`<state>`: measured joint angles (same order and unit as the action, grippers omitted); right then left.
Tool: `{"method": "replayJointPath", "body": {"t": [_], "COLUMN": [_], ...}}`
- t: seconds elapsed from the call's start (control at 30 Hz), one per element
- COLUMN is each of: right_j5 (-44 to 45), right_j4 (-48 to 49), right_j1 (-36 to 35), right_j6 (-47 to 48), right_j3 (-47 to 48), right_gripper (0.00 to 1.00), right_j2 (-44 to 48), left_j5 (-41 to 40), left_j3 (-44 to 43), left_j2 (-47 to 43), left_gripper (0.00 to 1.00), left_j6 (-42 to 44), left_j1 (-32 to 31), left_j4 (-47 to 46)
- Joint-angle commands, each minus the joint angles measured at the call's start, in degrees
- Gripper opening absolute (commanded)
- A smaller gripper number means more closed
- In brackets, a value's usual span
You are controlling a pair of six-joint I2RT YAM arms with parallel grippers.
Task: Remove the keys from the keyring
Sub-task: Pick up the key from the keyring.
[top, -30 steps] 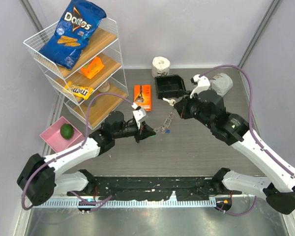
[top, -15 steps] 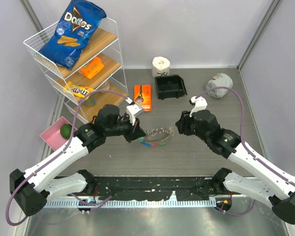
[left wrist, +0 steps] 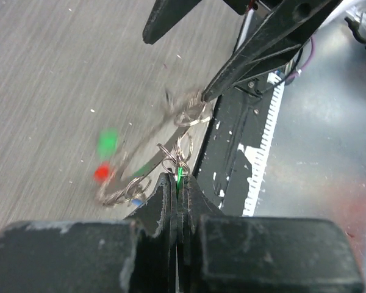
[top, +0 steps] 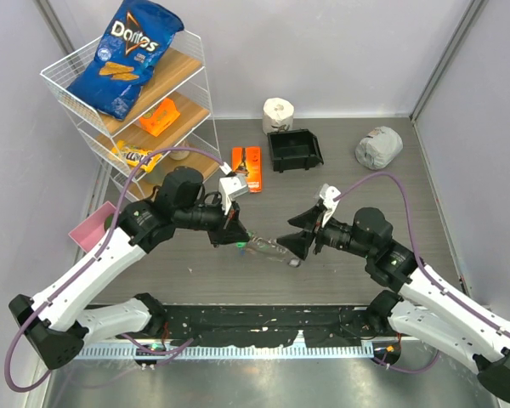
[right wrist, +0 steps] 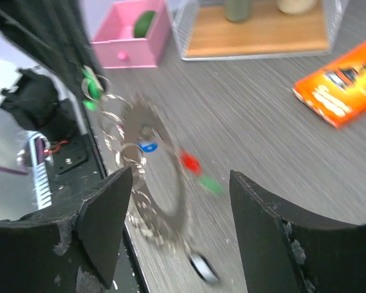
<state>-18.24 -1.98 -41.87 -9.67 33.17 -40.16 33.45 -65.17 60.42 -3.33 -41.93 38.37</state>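
**Keyring pinched at one end, other hand wide open**

The keyring (top: 270, 247) is in the middle of the top picture. It is a blurry silver loop in the air, well above the table (top: 357, 187). Its keys (right wrist: 189, 162) show as red, green and blue dots in my right wrist picture. My left gripper (top: 238, 235) is squeezed tight on the loop's left end. My right gripper (top: 294, 240) is spread wide beside the loop's right end and grips nothing. An orange pack (top: 246, 167) and a black bin (top: 294, 150) lie higher up the frame.
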Motion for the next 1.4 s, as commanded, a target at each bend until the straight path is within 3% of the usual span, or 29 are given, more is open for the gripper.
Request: {"method": "replayJointPath", "body": {"t": [0.0, 0.23, 0.73, 1.1, 1.37], "right_j5": [-14.8, -25.0, -26.5, -22.9, -16.8], "right_j4": [12.1, 14.7, 17.4, 17.5, 17.1], "right_j1": [-0.1, -0.1, -1.8, -6.0, -8.7], "right_j6": [5.5, 7.0, 6.1, 5.5, 6.6], "right_j3": [3.9, 7.0, 8.8, 8.5, 6.8], "right_gripper": [0.69, 0.63, 0.48, 0.39, 0.36], "right_j2": [-3.4, -8.6, -12.8, -11.9, -10.8], "left_j5": [5.1, 6.0, 3.9, 1.5, -2.1], "left_j3": [-4.1, -7.2, -8.6, -9.5, -14.5], "left_j2": [0.8, 1.9, 1.3, 2.0, 6.6], "left_gripper": [0.0, 0.0, 0.0, 0.0, 0.0], "left_j6": [3.2, 6.9, 7.5, 2.1, -5.2], "left_j1": [-0.2, -0.5, -0.6, -0.5, -0.6], "left_j4": [4.1, 8.3, 10.0, 9.9, 20.3]}}
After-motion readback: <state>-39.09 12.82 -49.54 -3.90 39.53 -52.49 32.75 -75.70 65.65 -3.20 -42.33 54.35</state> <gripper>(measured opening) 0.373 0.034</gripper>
